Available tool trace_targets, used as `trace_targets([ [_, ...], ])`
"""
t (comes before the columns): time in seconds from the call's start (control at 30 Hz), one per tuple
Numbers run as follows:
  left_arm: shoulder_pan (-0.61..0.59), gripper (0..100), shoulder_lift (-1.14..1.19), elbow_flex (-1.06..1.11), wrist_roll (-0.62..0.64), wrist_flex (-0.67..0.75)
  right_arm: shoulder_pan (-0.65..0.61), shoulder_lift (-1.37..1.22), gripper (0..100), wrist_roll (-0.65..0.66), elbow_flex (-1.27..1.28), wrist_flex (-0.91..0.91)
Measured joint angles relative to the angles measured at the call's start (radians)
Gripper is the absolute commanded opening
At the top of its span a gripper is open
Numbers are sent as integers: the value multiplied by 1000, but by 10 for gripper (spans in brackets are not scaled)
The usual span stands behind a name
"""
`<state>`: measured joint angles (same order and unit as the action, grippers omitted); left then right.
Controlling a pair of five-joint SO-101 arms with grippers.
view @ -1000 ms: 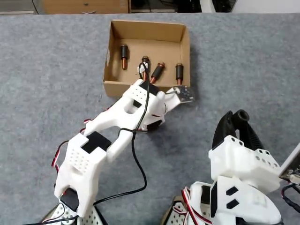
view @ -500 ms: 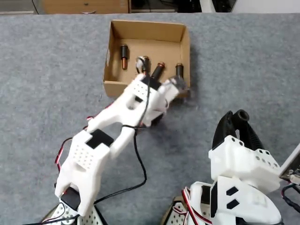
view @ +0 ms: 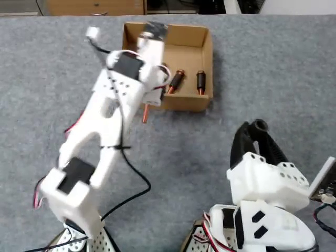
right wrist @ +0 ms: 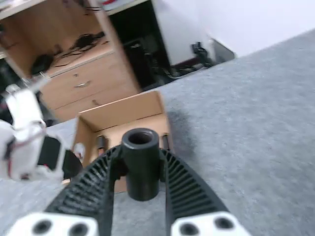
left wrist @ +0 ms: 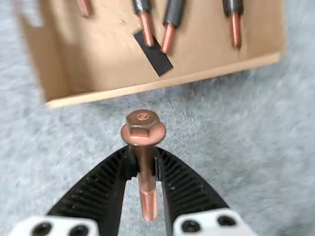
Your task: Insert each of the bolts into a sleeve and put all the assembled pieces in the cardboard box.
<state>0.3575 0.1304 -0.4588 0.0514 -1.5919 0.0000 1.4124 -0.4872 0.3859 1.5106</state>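
My left gripper [left wrist: 142,158] is shut on a copper bolt [left wrist: 142,147], held head-up over the carpet just in front of the cardboard box [left wrist: 162,84]. From above, the bolt [view: 145,112] hangs below the left gripper [view: 150,98] by the box's front wall [view: 184,102]. Several assembled bolt-and-sleeve pieces [left wrist: 169,24] lie in the box, two of them [view: 176,80] beside the arm. My right gripper [right wrist: 141,160] is shut on a black sleeve [right wrist: 141,162], upright with its bore facing up. This sleeve [view: 258,126] is held at the near right, apart from the box.
A small black patch [left wrist: 153,47] lies on the box floor. Grey carpet [view: 273,73] covers the table, with open room right of the box. The left arm's black cable [view: 137,181] trails over the carpet. Wooden drawers [right wrist: 83,88] stand beyond the table's far edge.
The left arm has risen and swung left from the box's front right corner, and a copper bolt now shows in its gripper. The right arm shifted slightly left.
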Motion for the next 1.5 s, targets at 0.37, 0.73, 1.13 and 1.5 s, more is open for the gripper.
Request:
trace_targets([
  [0.37, -140, 18, -569, 89, 146, -110, -241, 0, 2, 0, 190, -144],
  [0.73, -173, 18, -1212, 772, 152, 201, -451, -124, 2, 51, 341, -269],
  [1.13, -175, 18, -1557, 1131, 141, 345, -585, -420, 2, 60, 436, -388],
  [1.5, -121, 18, -1562, 1183, 37, 334, -779, -431, 2, 187, 623, -631],
])
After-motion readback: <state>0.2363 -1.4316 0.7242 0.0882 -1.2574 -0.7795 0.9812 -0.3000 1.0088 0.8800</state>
